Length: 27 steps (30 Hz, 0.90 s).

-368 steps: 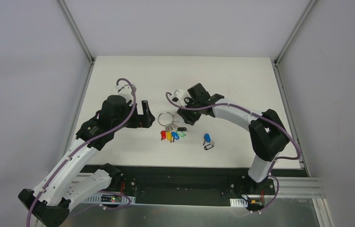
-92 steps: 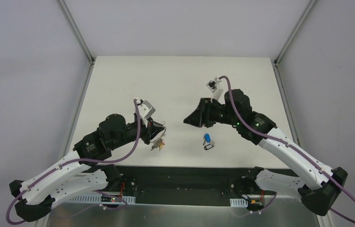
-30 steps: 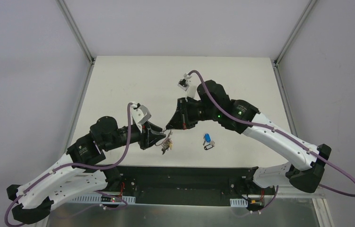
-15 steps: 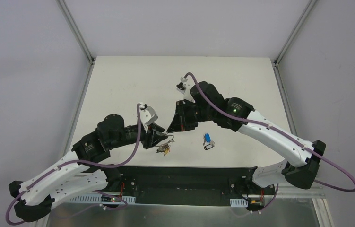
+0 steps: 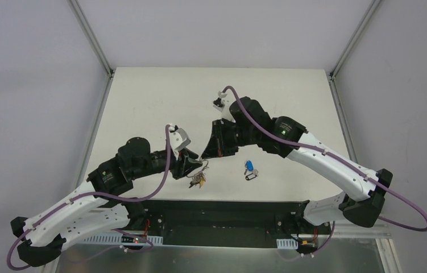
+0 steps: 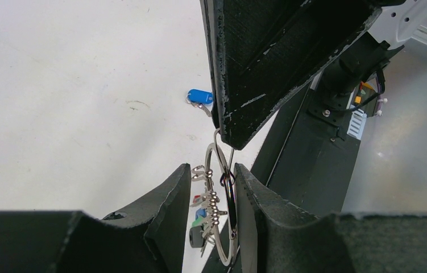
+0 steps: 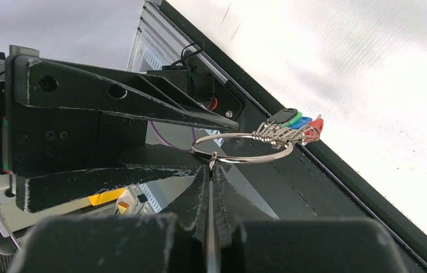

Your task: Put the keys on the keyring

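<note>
The silver keyring (image 5: pixel 200 169) hangs in the air above the table's near edge. My left gripper (image 5: pixel 195 165) is part open around it, the ring standing edgewise between its pads (image 6: pixel 229 207). Red, blue, green and black-capped keys (image 7: pixel 293 122) dangle from the ring. My right gripper (image 7: pixel 211 169) is shut, its tips pinching a thin wire piece at the ring's rim (image 7: pixel 251 161). The blue-capped key (image 5: pixel 249 165) and the black-headed key (image 5: pixel 251 176) lie together on the table, right of both grippers and untouched. The blue cap (image 6: pixel 200 96) also shows in the left wrist view.
The white table (image 5: pixel 211 102) has a black rail (image 5: pixel 222 213) along its near edge, directly under the hanging ring. Grey walls and metal posts close in the left, right and back. The right arm's fingers (image 6: pixel 268 57) fill the top of the left wrist view.
The ring has gone from lying on the table to being held up by the right gripper. Over the last few seconds the right gripper's tips closed in on the ring; both arms are now still.
</note>
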{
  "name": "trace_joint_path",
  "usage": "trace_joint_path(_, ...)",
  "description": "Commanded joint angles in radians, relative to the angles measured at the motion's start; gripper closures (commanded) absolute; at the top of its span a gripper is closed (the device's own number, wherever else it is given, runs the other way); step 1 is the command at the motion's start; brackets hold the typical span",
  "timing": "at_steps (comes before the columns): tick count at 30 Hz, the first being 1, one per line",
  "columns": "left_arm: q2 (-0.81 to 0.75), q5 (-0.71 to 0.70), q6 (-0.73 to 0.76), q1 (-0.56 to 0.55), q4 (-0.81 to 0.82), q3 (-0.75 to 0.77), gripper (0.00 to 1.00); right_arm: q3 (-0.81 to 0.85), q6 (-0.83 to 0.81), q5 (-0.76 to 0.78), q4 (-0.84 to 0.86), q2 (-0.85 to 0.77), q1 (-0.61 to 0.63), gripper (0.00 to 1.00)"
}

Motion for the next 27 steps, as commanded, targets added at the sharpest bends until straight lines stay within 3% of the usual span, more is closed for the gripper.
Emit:
trace_joint_path(1,-0.010,0.006,0.008,-0.008,0.043,0.002,0.68,0.052,0.023,-0.008,0.012,-0.007,0.008,1.00)
trace_joint_path(27,-0.060,0.027,0.016,-0.007,0.056,-0.013,0.65,0.072,0.041,0.004,0.009,0.025,0.020,1.00)
